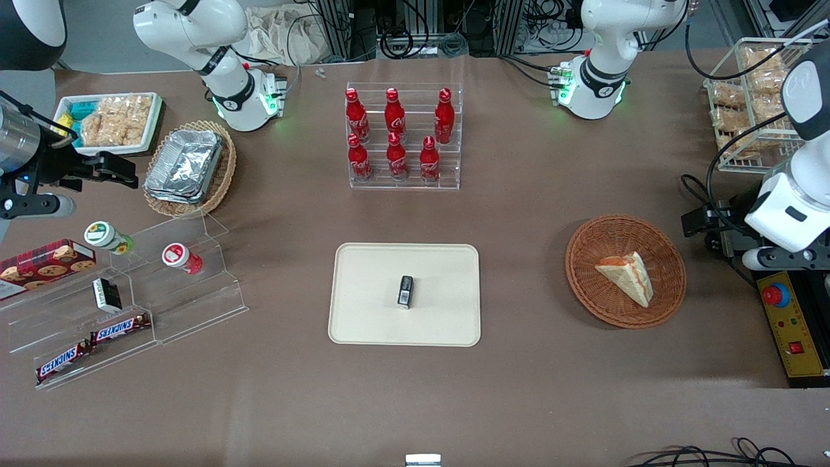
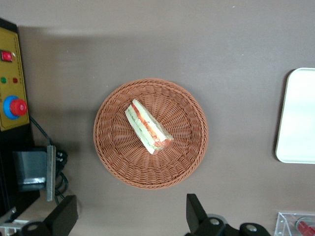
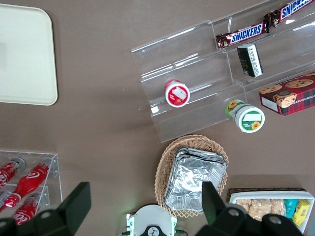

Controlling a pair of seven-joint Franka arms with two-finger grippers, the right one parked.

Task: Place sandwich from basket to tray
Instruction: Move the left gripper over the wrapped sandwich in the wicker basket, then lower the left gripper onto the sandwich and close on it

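Observation:
The sandwich [image 1: 626,275] [image 2: 147,127], a wrapped wedge with red-orange filling at its edge, lies in the round reddish-brown basket [image 1: 583,285] [image 2: 110,157]. The cream tray [image 1: 369,311] [image 2: 298,118] lies flat beside the basket, toward the parked arm's end, with a small black packet [image 1: 405,291] on it. My gripper [image 2: 130,209] [image 1: 703,224] hangs open above the table, near the basket. Nothing is between its widely spread fingers.
A yellow control box [image 1: 788,331] [image 2: 12,83] with a red button sits beside the basket at the working arm's end. A rack of red bottles [image 1: 402,136] stands farther back. Toward the parked arm's end are a clear stepped stand [image 1: 130,298] and a tan basket of foil trays [image 1: 188,165].

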